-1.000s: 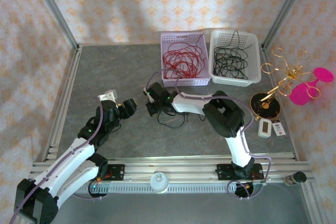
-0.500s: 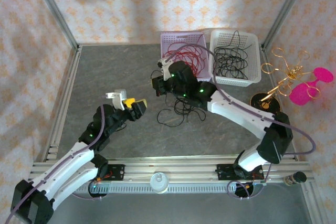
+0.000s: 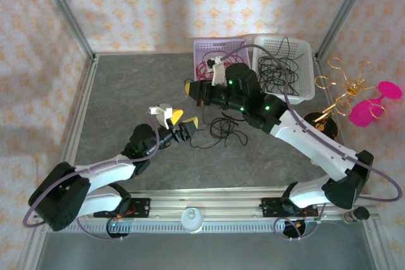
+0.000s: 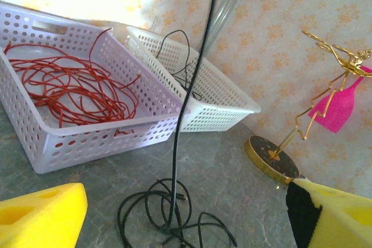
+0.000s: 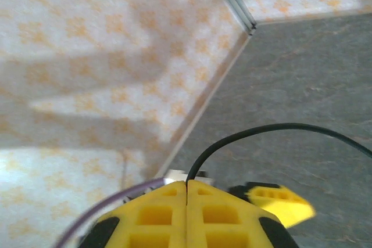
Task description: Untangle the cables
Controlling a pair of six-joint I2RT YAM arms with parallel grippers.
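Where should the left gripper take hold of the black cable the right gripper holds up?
Probably grip the black cable on its straight upright strand just above the coil, coming in level from the left with the open left gripper straddling it. That stretch is single and clear of loops below the shut right gripper; the coil's loops overlap flat.

Grey table (image 3: pixel 139 86): lilac basket (image 4: pixel 87 137), white basket (image 4: pixel 215 114) (both rear), black cable coil (image 4: pixel 168 213), gold stand (image 4: pixel 270 158).

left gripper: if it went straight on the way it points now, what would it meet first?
Most likely the black cable: its strand rises inside the open left gripper, with its coil on the table just ahead. The lavender basket stands behind it; the depth is unclear.
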